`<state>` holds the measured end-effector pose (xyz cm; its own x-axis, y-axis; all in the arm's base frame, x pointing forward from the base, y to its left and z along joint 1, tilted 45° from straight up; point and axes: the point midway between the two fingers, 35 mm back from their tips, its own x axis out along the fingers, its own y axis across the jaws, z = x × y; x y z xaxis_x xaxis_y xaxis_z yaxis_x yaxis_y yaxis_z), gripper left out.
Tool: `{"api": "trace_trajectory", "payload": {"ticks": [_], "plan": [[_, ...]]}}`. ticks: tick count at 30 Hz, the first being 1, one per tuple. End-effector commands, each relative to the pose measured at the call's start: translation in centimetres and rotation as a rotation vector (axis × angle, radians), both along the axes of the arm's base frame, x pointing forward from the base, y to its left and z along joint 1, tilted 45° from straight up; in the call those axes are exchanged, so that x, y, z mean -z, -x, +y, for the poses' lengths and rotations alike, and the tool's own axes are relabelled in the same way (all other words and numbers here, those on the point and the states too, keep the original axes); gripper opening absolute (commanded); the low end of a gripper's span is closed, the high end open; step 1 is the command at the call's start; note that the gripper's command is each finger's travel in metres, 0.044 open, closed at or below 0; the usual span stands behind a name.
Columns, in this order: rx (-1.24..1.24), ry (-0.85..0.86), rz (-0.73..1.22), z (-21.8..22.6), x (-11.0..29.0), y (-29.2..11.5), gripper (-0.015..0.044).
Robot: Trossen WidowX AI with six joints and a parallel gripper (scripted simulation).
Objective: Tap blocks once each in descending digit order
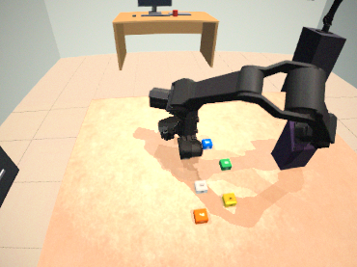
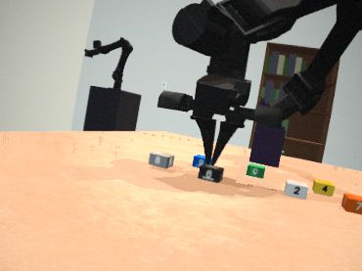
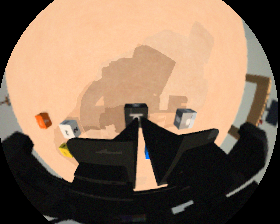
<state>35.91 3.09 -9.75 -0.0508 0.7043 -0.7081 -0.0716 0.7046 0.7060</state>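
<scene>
My gripper (image 2: pixel 211 163) (image 3: pixel 139 122) is shut, with its fingertips together and pointing down just above a black block (image 2: pixel 210 173) (image 3: pixel 135 111); the tips are at its top face and do not clasp it. In the top view the gripper's body (image 1: pixel 189 148) hides this block. A blue block (image 1: pixel 206 144) (image 2: pixel 199 160) lies close behind it. A grey block marked 8 (image 2: pixel 161 159) (image 3: pixel 184 118) lies to one side. A green block (image 1: pixel 225 164) (image 2: pixel 255 170), a white block marked 2 (image 1: pixel 201 186) (image 2: pixel 296 189), a yellow block marked 4 (image 1: pixel 230 200) (image 2: pixel 323 187) and an orange block marked 7 (image 1: pixel 201 216) (image 2: pixel 352 203) lie farther off.
The arm's dark purple base (image 1: pixel 294 146) (image 2: pixel 267 146) stands at the mat's right side. A wooden desk (image 1: pixel 164 27) with a monitor stands far behind. A second dark arm on a black pedestal (image 1: pixel 320 44) (image 2: pixel 112 109) stands beyond the mat. A bookshelf (image 2: pixel 298 104) is behind.
</scene>
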Motion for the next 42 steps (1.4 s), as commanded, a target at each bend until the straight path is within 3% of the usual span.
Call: {"api": "trace_trajectory", "payload": {"ticks": [1,5,10,15,22,30,35,42], "plan": [[0.006,0.004,-0.010,-1.7,-1.5,-0.3,0.0020],[0.006,0.005,-0.010,-1.9,-1.7,-0.3,0.0020],[0.006,0.008,-0.010,-7.2,-7.0,-0.6,0.0020],[0.006,0.008,-0.010,-7.3,-7.5,-0.6,0.0020],[0.008,0.013,-0.007,-1.7,-14.0,2.6,0.0020],[0.006,0.002,-0.003,4.3,-19.4,9.4,0.0020],[0.006,0.001,-0.003,4.9,-19.5,10.1,0.0020],[0.006,-0.003,-0.003,10.5,-14.1,10.5,0.0020]]}}
